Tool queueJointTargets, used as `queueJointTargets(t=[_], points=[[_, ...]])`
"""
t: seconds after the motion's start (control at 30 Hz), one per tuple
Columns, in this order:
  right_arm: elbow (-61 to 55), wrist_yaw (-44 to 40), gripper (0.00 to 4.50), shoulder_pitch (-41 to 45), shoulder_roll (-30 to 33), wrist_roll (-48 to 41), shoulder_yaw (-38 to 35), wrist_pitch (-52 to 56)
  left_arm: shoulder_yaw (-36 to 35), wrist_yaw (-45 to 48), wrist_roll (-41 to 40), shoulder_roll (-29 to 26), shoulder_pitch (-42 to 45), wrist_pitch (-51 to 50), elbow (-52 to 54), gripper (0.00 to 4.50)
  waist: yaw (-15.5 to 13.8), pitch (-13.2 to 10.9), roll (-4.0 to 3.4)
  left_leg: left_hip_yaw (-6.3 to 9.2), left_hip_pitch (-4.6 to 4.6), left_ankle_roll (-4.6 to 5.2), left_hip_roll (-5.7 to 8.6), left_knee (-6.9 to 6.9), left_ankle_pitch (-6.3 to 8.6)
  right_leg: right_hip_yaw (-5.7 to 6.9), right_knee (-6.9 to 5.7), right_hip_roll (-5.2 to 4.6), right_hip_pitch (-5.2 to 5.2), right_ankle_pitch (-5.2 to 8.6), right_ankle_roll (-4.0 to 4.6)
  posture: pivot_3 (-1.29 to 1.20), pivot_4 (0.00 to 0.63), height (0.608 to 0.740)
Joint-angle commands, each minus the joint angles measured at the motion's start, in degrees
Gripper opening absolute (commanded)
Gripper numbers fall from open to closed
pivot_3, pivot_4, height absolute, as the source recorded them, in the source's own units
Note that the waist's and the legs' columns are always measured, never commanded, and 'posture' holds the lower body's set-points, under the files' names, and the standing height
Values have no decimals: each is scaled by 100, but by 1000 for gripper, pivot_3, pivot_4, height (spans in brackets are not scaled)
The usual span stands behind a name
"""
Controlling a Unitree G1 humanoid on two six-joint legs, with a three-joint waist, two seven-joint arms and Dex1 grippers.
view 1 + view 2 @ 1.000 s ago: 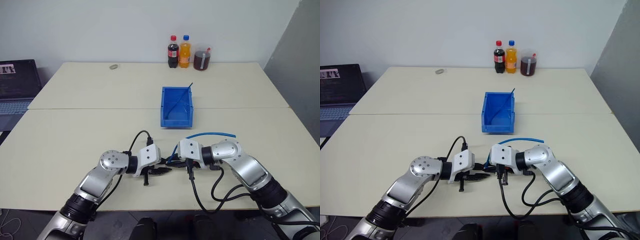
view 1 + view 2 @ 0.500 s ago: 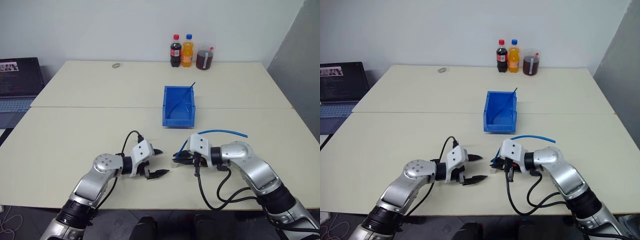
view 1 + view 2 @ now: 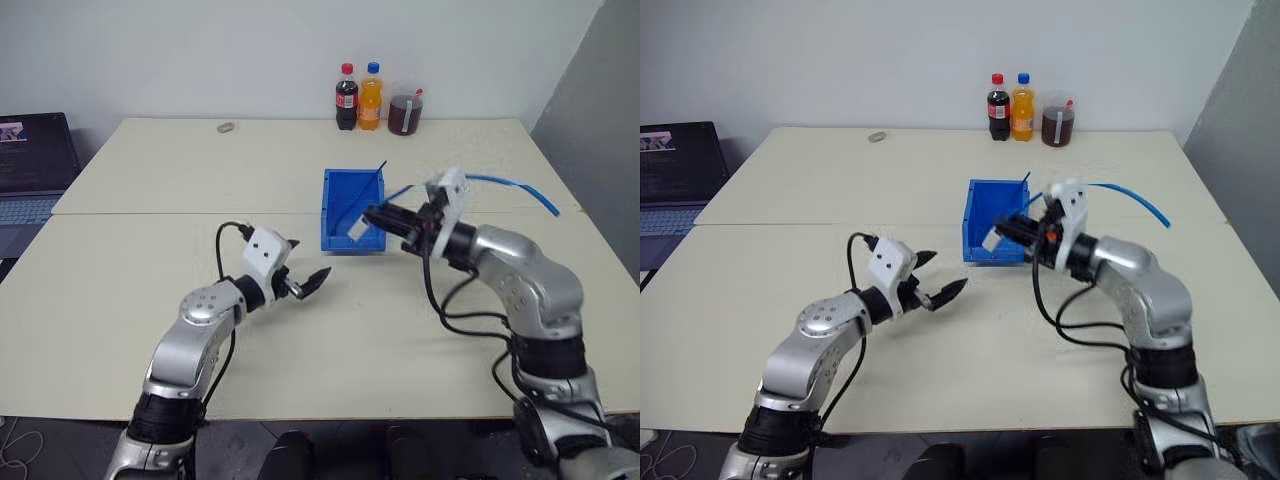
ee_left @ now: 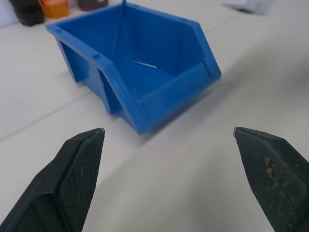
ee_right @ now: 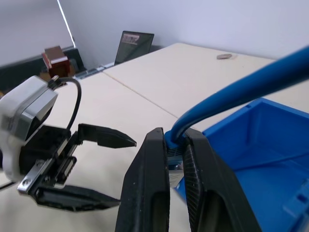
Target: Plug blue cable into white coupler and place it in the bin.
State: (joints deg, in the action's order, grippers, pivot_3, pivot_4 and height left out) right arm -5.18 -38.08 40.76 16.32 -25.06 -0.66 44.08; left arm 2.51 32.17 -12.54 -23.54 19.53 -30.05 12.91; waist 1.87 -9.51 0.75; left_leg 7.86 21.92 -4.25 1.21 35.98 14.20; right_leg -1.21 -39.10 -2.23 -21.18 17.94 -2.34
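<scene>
Both arms lifted off cream table (image 3: pixel 150 190) — laptop (image 3: pixel 35 160) beside.

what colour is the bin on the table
Bright blue; the bin shows best in the left wrist view.

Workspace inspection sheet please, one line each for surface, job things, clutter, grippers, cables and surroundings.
Surface: two pale tables pushed together, seam running across.
Job's things: bin upright at the middle, a thin dark strand leaning in it; blue cable held at its plug end, white coupler on that end, over the bin's front.
Clutter: cola bottle, orange bottle, cup of dark drink, small grey object, all along the far edge.
Grippers: left gripper open, empty, above the table; right gripper shut on the blue cable.
Cables: black leads on both arms.
Surroundings: laptop at left, white wall.
</scene>
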Motion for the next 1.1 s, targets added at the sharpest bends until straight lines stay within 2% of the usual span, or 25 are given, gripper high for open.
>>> queueJointTargets(t=[0.03,0.23,0.27,0.3,0.43,0.47,0.5,0.53,0.6,0.8,0.97,1.1], points=[[1318,277,117,811,-176,390,81,-466,-126,-214,36,25,315,-146,-123,4500,4,0,0,-3,2,0,1,-1,0,-3,0,0,-3,0,0,0,150,740],[3276,205,117,1734,-236,782,148,-1037,-84,-220,-41,57,425,-245,-169,4500,17,0,0,-10,18,-1,1,-4,0,-9,3,-1,-25,-1,3,0,150,740],[3515,170,677,1855,-228,808,135,-1063,-56,-209,-32,57,410,-242,-159,4500,18,0,0,-11,22,-2,2,-4,-1,-10,3,-2,-27,-1,3,0,150,740],[3699,132,948,1950,-221,832,124,-1087,-33,-198,-29,58,398,-243,-150,4500,19,0,-1,-11,25,-5,2,-4,-3,-9,3,-3,-29,-1,4,0,150,740],[4184,-66,1829,2261,-102,986,184,-1207,35,-153,-20,69,401,-227,-128,4500,21,0,-1,-11,50,-11,5,-1,-6,-10,2,-5,-49,-1,4,0,150,740],[4279,-151,2235,2329,-47,1035,218,-1236,40,-154,-17,76,418,-221,-141,4500,21,-1,-2,-10,59,-11,4,2,-6,-9,0,-5,-56,-2,5,0,150,740],[4365,-226,2367,2395,4,1070,229,-1254,47,-156,-14,78,434,-211,-159,4500,22,-1,-2,-9,62,-11,4,3,-6,-8,-2,-5,-59,-2,5,0,150,740],[4431,-304,2758,2451,60,1112,247,-1264,51,-162,-8,80,449,-199,-176,4500,22,-1,-1,-9,62,-11,4,4,-6,-8,-3,-5,-60,-2,5,0,150,740],[4534,-435,3091,2527,148,1204,299,-1314,51,-174,3,84,469,-182,-200,4500,26,-1,-2,-9,62,-10,4,4,-6,-7,-2,-5,-60,-2,5,0,150,740],[4398,-1919,4423,2374,1241,1933,1211,-1729,-14,-182,29,39,477,-105,-274,4500,8,-2,-3,-7,70,-8,9,7,-4,-3,1,-8,-60,-2,5,0,150,740],[3921,-2625,4423,1822,2100,2368,1557,-2479,-241,-344,-34,44,449,-186,-350,4500,7,-2,-1,-7,75,-8,7,7,-4,0,6,-9,-62,-2,5,0,150,740],[2681,-2883,4423,850,2555,1955,1124,-2152,-423,-512,-14,15,360,-171,-321,4500,22,-2,-1,-9,76,-10,4,9,-5,-2,4,-9,-62,-2,5,0,150,740]])
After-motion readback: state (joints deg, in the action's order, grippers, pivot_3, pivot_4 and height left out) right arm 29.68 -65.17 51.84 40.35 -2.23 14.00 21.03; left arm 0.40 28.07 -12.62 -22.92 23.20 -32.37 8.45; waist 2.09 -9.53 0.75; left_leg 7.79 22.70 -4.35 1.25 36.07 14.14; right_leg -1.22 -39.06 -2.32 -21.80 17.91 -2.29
